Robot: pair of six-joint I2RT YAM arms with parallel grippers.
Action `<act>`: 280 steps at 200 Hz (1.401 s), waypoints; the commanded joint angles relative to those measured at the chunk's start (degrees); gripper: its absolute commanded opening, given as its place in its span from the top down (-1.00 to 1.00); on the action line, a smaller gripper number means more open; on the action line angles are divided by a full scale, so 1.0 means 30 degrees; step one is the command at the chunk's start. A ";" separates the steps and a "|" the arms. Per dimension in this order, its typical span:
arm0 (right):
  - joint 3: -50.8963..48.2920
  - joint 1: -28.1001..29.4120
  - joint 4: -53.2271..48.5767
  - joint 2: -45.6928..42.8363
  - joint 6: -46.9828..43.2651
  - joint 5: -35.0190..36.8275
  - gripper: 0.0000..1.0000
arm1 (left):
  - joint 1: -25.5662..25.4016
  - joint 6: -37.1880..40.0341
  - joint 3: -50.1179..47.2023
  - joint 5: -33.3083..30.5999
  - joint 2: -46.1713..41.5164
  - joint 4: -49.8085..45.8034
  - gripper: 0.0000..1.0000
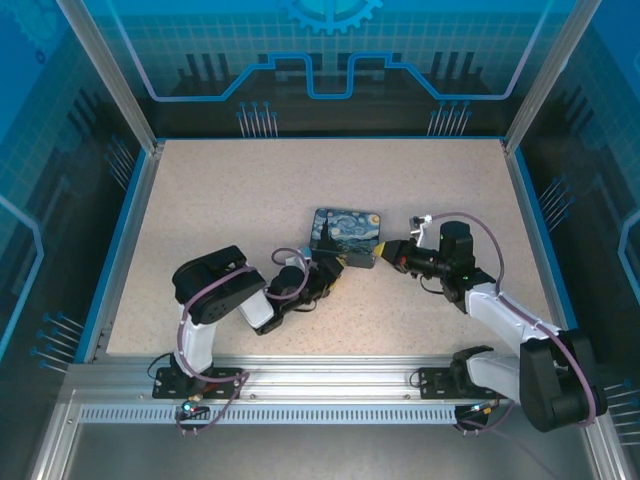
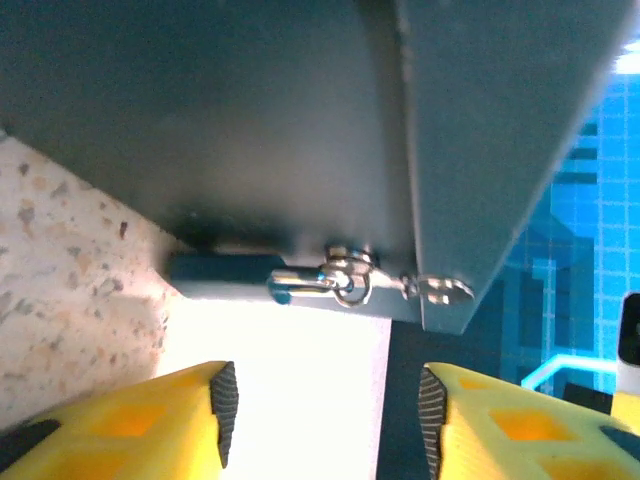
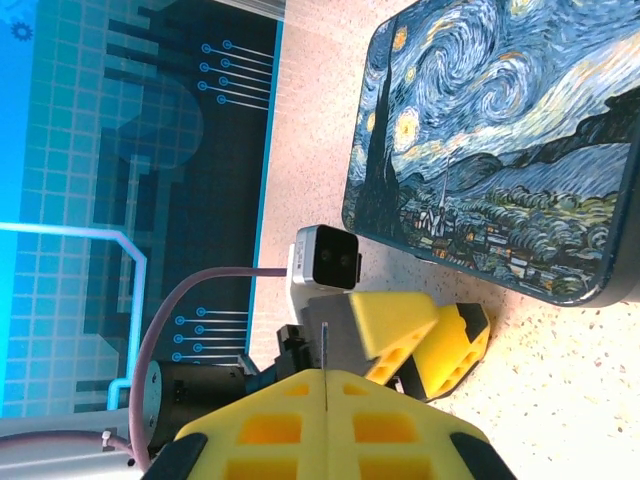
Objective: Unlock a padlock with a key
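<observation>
My left tool (image 2: 325, 405) gapes empty before the padlock (image 2: 320, 282) at the near edge of the box (image 3: 500, 150), likely to steady it. My right tool (image 3: 326, 380), clamped on the key (image 3: 326, 345), sits just right, I judge for insertion.

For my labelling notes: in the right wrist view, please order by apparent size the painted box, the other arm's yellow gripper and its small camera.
1. painted box, largest, though cut off by the frame's edge.
2. left gripper, yellow.
3. camera, smallest.
Nearness may flatter the gripper.
</observation>
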 commanded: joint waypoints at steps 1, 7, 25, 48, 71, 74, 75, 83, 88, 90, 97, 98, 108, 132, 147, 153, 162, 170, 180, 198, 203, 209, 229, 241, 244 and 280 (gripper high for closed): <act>0.0474 -0.0117 -0.0385 0.0321 -0.0506 -0.0674 1.00 | 0.0035 0.0322 -0.1755 0.0400 -0.0315 -0.0450 -0.23; 0.0599 -0.0072 -0.0798 0.0405 -0.0523 -0.0681 1.00 | 0.0037 0.0330 -0.2134 0.0464 -0.0538 -0.0463 -0.25; 0.0937 0.0074 -0.1043 0.0688 -0.0628 -0.0769 1.00 | 0.0036 0.0359 -0.3133 0.0736 -0.1082 -0.0436 -0.28; 0.1234 0.0286 -0.1142 0.0929 -0.0685 -0.0769 1.00 | 0.0022 0.0529 -0.4016 0.0920 -0.1752 -0.0172 -0.29; 0.1436 0.0584 -0.1152 0.1061 -0.0648 -0.0689 1.00 | 0.0091 0.1065 -0.3985 0.1283 -0.3020 -0.1179 -0.29; 0.1466 0.0648 -0.1162 0.1070 -0.0651 -0.0668 1.00 | 0.0119 0.1198 -0.3906 0.1365 -0.3204 -0.1470 -0.29; 0.1483 0.0659 -0.1165 0.1067 -0.0643 -0.0660 1.00 | 0.0109 0.1233 -0.3837 0.1406 -0.3339 -0.1612 -0.29; 0.1558 0.0767 -0.1224 0.1147 -0.0641 -0.0583 1.00 | 0.0120 0.1793 -0.3430 0.1603 -0.4186 -0.2835 -0.29; 0.1587 0.0827 -0.1240 0.1175 -0.0637 -0.0539 1.00 | 0.0137 0.2211 -0.3159 0.1717 -0.4824 -0.3906 -0.28; 0.1631 0.0834 -0.1252 0.1201 -0.0621 -0.0536 1.00 | 0.0152 0.2411 -0.2972 0.1742 -0.5115 -0.4351 -0.29; 0.1698 0.0890 -0.1281 0.1237 -0.0631 -0.0479 1.00 | 0.0141 0.3140 -0.2382 0.1712 -0.6172 -0.6369 -0.29; 0.1702 0.0897 -0.1283 0.1252 -0.0633 -0.0478 1.00 | 0.0149 0.3258 -0.2284 0.1712 -0.6375 -0.6610 -0.29; 0.1801 0.0904 -0.1368 0.1280 -0.0610 -0.0447 1.00 | 0.0148 0.4681 -0.1204 0.1569 -0.8141 -1.0142 -0.30; 0.2050 0.0956 -0.1402 0.1327 -0.0541 -0.0432 1.00 | 0.0171 0.8578 0.2358 0.0420 -1.1830 -1.8821 -0.41; 0.2278 0.0972 -0.1514 0.1383 -0.0615 -0.0481 1.00 | 0.0404 1.0527 0.4330 0.0148 -1.2851 -2.1669 -0.45; 0.2379 0.0990 -0.1519 0.1440 -0.0653 -0.0560 1.00 | 0.0593 1.1048 0.5008 0.0285 -1.3056 -2.2422 -0.46; 0.2556 0.0988 -0.1469 0.1552 -0.0704 -0.0691 1.00 | 0.0899 1.1631 0.5921 0.0718 -1.3094 -2.3172 -0.47; 0.2724 0.0970 -0.1323 0.1699 -0.0721 -0.0891 1.00 | 0.1215 1.2099 0.6672 0.1456 -1.2952 -2.3532 -0.47; 0.2978 0.0970 -0.1140 0.1909 -0.0643 -0.1126 1.00 | 0.1556 1.2564 0.7585 0.2567 -1.2574 -2.3996 -0.47; 0.3449 0.0963 -0.0782 0.2322 -0.0521 -0.1597 1.00 | 0.2016 1.2956 0.8930 0.4518 -1.1607 -2.4432 -0.41; 0.3542 0.0985 -0.0678 0.2404 -0.0503 -0.1673 1.00 | 0.2153 1.2942 0.9118 0.5050 -1.1341 -2.4347 -0.39; 0.3686 0.0961 -0.0605 0.2544 -0.0443 -0.1829 1.00 | 0.2309 1.2913 0.9356 0.5607 -1.1043 -2.4292 -0.36; 0.4028 0.0944 -0.0126 0.2871 -0.0209 -0.2142 1.00 | 0.2783 1.2789 0.9765 0.6805 -1.0191 -2.3967 -0.20; 0.4125 0.0976 0.0239 0.3008 0.0037 -0.2307 1.00 | 0.3030 1.2590 0.9773 0.7275 -0.9781 -2.3544 -0.11; 0.4161 0.0972 0.0327 0.3017 0.0101 -0.2342 1.00 | 0.3076 1.2490 0.9767 0.7388 -0.9707 -2.3408 -0.08; 0.4341 0.1018 0.0766 0.3212 0.0471 -0.2561 1.00 | 0.3403 1.0818 0.9244 0.8177 -0.8882 -2.0751 0.02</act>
